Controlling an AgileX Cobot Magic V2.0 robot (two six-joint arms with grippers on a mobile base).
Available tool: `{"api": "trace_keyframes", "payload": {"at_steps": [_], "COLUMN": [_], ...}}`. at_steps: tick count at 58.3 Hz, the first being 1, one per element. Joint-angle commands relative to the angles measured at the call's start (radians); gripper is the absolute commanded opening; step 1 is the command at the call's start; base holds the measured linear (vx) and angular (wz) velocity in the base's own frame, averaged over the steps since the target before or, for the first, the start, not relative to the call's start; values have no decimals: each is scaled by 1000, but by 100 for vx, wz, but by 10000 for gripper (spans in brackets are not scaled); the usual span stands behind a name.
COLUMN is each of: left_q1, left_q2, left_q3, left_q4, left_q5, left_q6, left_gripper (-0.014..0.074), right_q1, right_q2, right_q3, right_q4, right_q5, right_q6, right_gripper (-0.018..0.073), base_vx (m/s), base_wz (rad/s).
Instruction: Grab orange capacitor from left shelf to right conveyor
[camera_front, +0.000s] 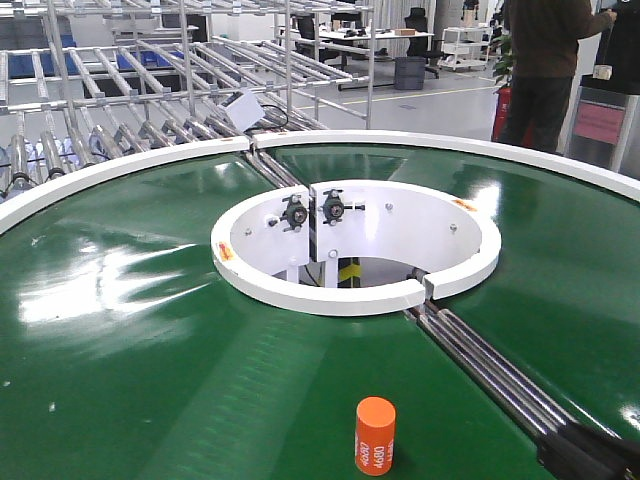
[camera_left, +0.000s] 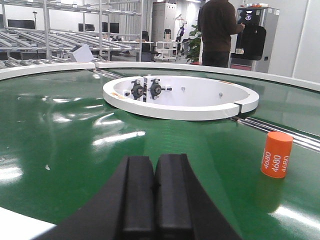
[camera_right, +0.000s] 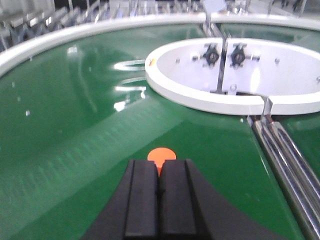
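Note:
The orange capacitor (camera_front: 375, 435), a short cylinder with white "4680" print, stands upright on the green conveyor belt (camera_front: 150, 300) near the front edge. In the left wrist view it (camera_left: 276, 154) stands to the right of my left gripper (camera_left: 154, 162), well apart from it. The left gripper is shut and empty, low over the belt. In the right wrist view only the capacitor's orange top (camera_right: 161, 154) shows, just beyond the tips of my right gripper (camera_right: 159, 165). The right gripper is shut, with nothing between its jaws. Only the right gripper shows in the front view.
A white inner ring (camera_front: 355, 295) with two black fittings sits at the belt's centre. A metal rail seam (camera_front: 490, 370) runs from the ring to the front right. Roller shelves (camera_front: 100, 130) stand behind on the left. A person (camera_front: 545, 60) stands at the back right.

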Motion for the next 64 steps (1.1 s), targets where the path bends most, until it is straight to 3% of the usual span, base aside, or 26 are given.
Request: {"api": "trace_keyframes", "payload": {"at_steps": [1, 8, 41, 50, 64], "left_q1": [-8, -8, -8, -8, -8], "left_q2": [-5, -5, -5, -5, -5], "left_q3": [-30, -30, -30, -30, -30], "left_q4": [-4, -4, -4, -4, -4], "left_q5": [-82, -82, -82, -82, -82], "left_q6": [-6, -6, -6, -6, -6], "left_gripper": [-6, -6, -6, -6, -6], "right_q1": [-2, -2, -4, -7, -266], "right_q2": [-57, -96, -108, -261, -520], "right_q3": [57, 138, 385, 442, 457], "right_q4": [28, 29, 45, 46, -29], "right_q5": [-227, -301, -291, -288, -156], "right_q6": [-10, -10, -13, -69, -34], "right_gripper": [-11, -11, -11, -11, -11], "base_vx": [0, 0, 0, 0, 0], "base_wz": [0, 0, 0, 0, 0]}}
